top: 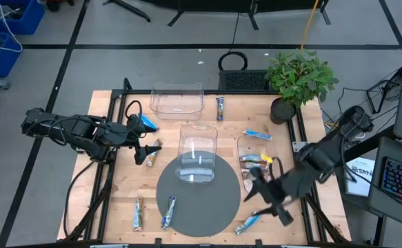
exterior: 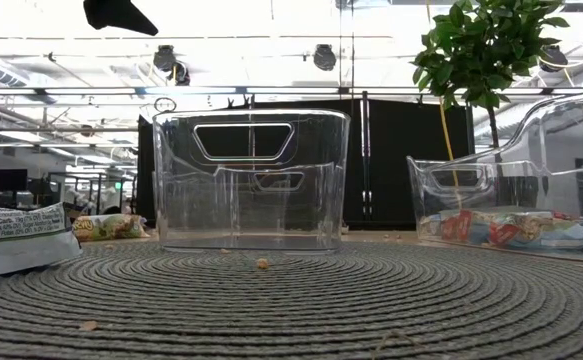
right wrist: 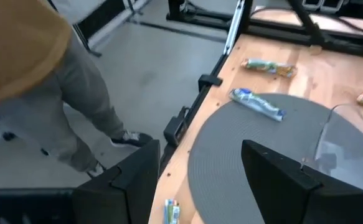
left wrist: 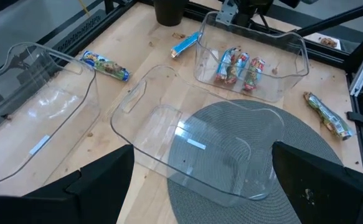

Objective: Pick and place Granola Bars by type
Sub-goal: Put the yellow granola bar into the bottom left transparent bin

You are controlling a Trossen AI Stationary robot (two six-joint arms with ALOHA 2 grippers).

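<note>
Left gripper jaws spread wide, empty, over the table's left side, right gripper jaws parted, holding nothing, near the mat's right edge, Granola Bars in the right bin, others scattered around the mat

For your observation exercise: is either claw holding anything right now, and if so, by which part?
Nothing is held. The left claw and the right claw are both open and empty above the table.

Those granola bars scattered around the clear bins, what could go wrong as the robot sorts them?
One bar lies near the table edge; a nudge from the open right gripper might push it off. A blue bar straddles the grey mat rim, so it may sit unevenly for gripping. The right bin already holds bars, so a different type could get mixed in.
</note>
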